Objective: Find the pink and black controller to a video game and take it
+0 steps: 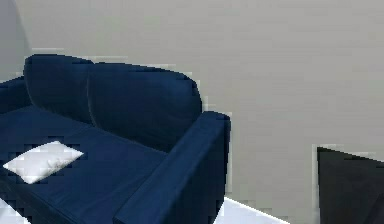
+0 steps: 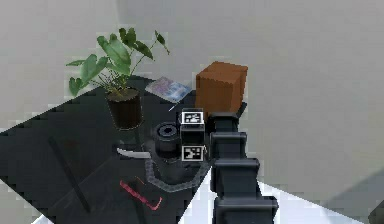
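Black table (image 2: 60, 140); pink thing (image 2: 140, 192) near fingers (image 2: 130, 153).

Forward view: camera on the robot, facing ahead and slightly down, close to a navy sofa (image 1: 110, 130) against a pale wall (image 1: 290, 70).

Arm side view: body-mounted, looking down along the arm (image 2: 235, 180) onto a near black bench (image 2: 60, 150).

Overlap: a dark panel (image 1: 350, 185) at the forward view's lower right corner may be that bench; not confirmable.

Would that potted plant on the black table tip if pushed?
Leafy green plant in a small dark pot: leaves spread wider than the base, so probably top-heavy and tippable. The glossy black tabletop might let it slide first.
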Controlling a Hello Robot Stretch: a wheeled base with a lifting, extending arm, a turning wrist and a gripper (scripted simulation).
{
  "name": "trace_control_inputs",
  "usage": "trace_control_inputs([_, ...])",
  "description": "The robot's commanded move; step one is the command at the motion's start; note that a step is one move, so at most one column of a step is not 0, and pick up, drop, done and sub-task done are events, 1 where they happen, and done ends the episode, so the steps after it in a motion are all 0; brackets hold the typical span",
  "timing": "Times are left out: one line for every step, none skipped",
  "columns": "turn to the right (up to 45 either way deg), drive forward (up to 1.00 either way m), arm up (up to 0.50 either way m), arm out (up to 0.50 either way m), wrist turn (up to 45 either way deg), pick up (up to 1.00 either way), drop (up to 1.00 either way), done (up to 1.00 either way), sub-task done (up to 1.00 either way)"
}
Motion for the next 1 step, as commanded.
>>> trace_control_inputs([0.0,0.00,-0.30,0.00,0.0,0.00,0.00,0.00,0.00])
